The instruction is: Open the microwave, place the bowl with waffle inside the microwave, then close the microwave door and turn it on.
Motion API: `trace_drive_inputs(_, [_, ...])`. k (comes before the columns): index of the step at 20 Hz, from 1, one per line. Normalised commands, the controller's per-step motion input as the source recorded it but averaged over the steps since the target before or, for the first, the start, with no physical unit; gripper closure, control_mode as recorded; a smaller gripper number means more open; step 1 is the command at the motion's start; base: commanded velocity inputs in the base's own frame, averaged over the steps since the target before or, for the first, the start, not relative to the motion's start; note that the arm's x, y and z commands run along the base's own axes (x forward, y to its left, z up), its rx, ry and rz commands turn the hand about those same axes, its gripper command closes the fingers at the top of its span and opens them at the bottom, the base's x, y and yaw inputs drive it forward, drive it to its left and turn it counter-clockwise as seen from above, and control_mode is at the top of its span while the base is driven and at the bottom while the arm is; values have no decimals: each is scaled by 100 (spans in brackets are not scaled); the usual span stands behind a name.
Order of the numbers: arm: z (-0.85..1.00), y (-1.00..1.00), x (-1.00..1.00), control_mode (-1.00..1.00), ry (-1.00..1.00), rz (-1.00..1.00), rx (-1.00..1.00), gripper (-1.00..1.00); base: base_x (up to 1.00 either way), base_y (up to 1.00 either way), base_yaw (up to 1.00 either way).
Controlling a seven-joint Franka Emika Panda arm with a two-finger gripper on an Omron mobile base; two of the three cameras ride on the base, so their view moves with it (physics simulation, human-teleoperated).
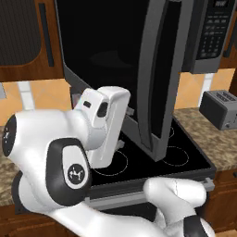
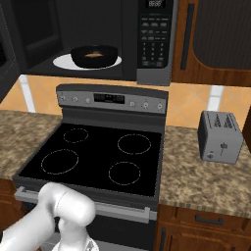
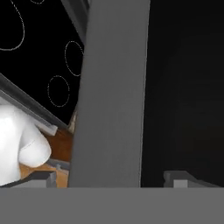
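Observation:
The microwave point(image 2: 98, 34) hangs over the stove with its cavity open. Inside, the black bowl point(image 2: 95, 56) rests on a white turntable plate point(image 2: 61, 62), and the golden-brown waffle point(image 2: 94, 53) lies in the bowl. The microwave door point(image 1: 155, 78) stands swung out over the stove, its dark glass point(image 1: 102, 51) facing left. My white hand point(image 1: 107, 125) is low against that door. In the hand view my gripper point(image 3: 113, 179) is open, fingertips point(image 3: 41, 177) wide apart, the door's grey frame point(image 3: 113, 96) close ahead between them. Nothing is held.
The keypad strip point(image 2: 154, 39) is on the microwave's right side. Below lies the black stove point(image 2: 98, 157) with burner rings and a control panel point(image 2: 112, 99). A grey toaster point(image 2: 220, 137) stands on the granite counter point(image 2: 196, 181) at the right. Wooden cabinets point(image 2: 215, 39) flank the microwave.

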Motion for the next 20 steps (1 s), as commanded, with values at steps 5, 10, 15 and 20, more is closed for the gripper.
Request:
trace_drive_inputs(5, [7, -100, 79, -100, -18, 3, 0, -100, 0, 0, 0])
trace_drive_inputs(10, [10, -100, 100, -100, -5, 6, 0, -100, 0, 0, 0])
trace_drive_inputs(15, [1, -99, 100, -100, 2, 9, 3, -100, 0, 0, 0])
trace_drive_inputs(20, [13, -64, 100, -100, 18, 15, 14, -100, 0, 0, 0])
